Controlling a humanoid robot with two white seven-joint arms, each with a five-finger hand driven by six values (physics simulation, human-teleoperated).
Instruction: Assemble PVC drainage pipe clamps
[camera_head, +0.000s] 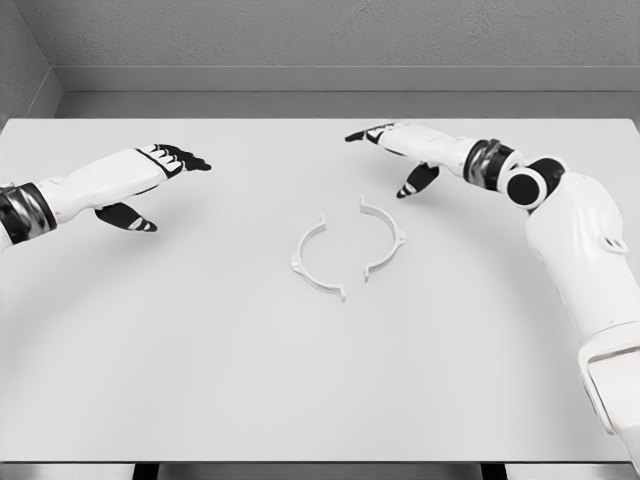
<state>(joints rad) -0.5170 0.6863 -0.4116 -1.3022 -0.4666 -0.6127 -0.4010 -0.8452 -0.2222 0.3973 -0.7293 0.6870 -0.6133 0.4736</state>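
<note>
Two white half-ring clamp pieces lie flat on the white table (200, 350) near its middle. The left clamp half (312, 263) and the right clamp half (386, 236) face each other like brackets, a small gap between their ends. My left hand (165, 170) hovers to the left of them, fingers stretched out flat and holding nothing. My right hand (395, 145) hovers behind and slightly right of the right half, fingers also extended, thumb hanging down, empty.
Beyond the table's far edge is a strip of grey floor, then a grey wall (320, 40). My right forearm (580, 250) runs down the right side of the picture.
</note>
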